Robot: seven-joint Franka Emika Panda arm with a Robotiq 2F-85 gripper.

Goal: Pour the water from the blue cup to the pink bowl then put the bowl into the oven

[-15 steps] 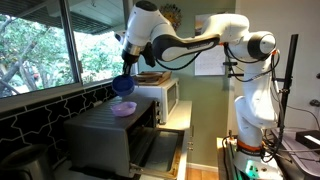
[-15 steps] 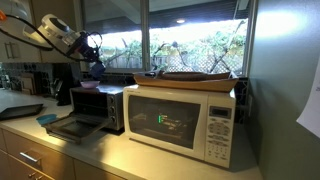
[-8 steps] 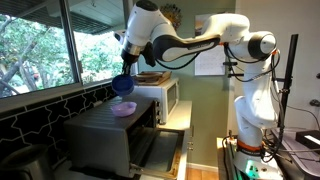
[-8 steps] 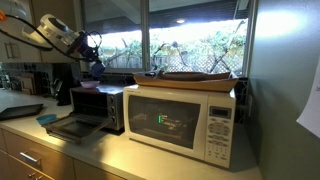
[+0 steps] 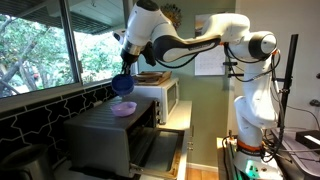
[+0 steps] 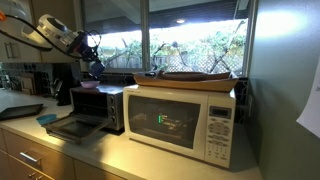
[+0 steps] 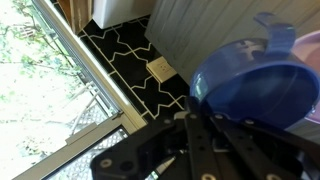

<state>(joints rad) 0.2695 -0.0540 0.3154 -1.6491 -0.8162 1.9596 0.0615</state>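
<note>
Item 1, gripper (image 5: 124, 70): is clamping tight on the blue cup (image 5: 123, 84), holding it in the air over the top of the oven (image 5: 108, 135). In the wrist view its dark fingers (image 7: 196, 130) are pressing the cup's (image 7: 255, 88) near side.

Item 2, blue cup: is hanging tilted, just above and beside the pink bowl (image 5: 124, 109); in an exterior view it (image 6: 96, 70) is showing against the window. Whether it is holding water cannot be told.

Item 3, pink bowl: is sitting upright on the oven's flat grey roof, only its rim (image 7: 309, 48) peeking past the cup in the wrist view.

Item 4, oven (image 6: 98, 104): is standing on the counter with its door (image 6: 68, 127) lying open and level.

Item 5, white microwave (image 6: 185, 118): is standing beside the oven.
</note>
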